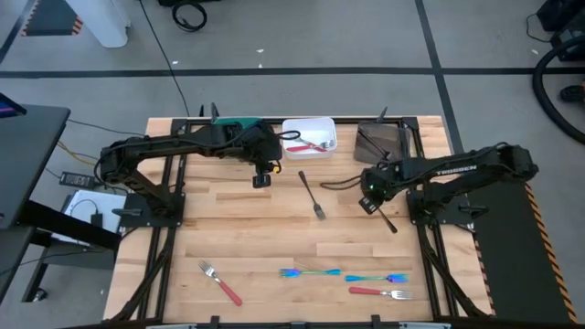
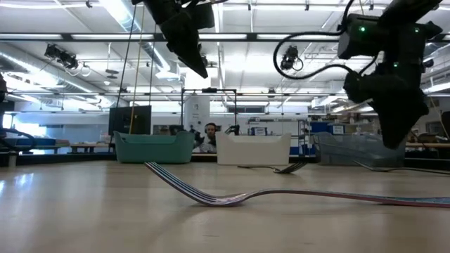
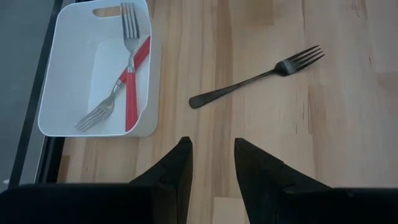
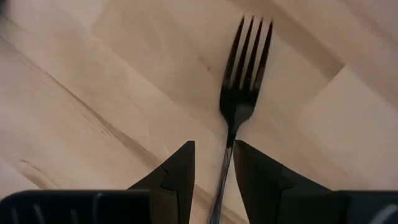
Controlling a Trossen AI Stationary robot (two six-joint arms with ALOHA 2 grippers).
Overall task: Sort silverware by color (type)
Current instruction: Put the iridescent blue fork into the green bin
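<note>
Two dark forks lie flat on the wooden table. One (image 1: 312, 195) is at the centre; the other (image 1: 388, 221) is under my right gripper (image 1: 370, 205). That gripper points down, open, just above the table. Its fingers stand on either side of this fork's handle (image 4: 225, 163), and the tines (image 4: 247, 53) lie beyond them. My left gripper (image 1: 262, 179) hangs open above the table between the white bin (image 3: 74, 74) and the centre fork (image 3: 255, 79). Two red-handled forks (image 3: 129, 87) lie crossed in the white bin. Two blue forks (image 1: 309, 272) (image 1: 377, 278) and two red ones (image 1: 219, 281) (image 1: 379, 292) lie near the front edge.
A teal bin (image 1: 239, 124), partly under the left arm, and a brown bin (image 1: 384, 142) flank the white bin (image 1: 309, 137) along the far edge. Bare wood lies between the centre fork and the front row of forks. One fork (image 2: 204, 193) lies close before the low camera.
</note>
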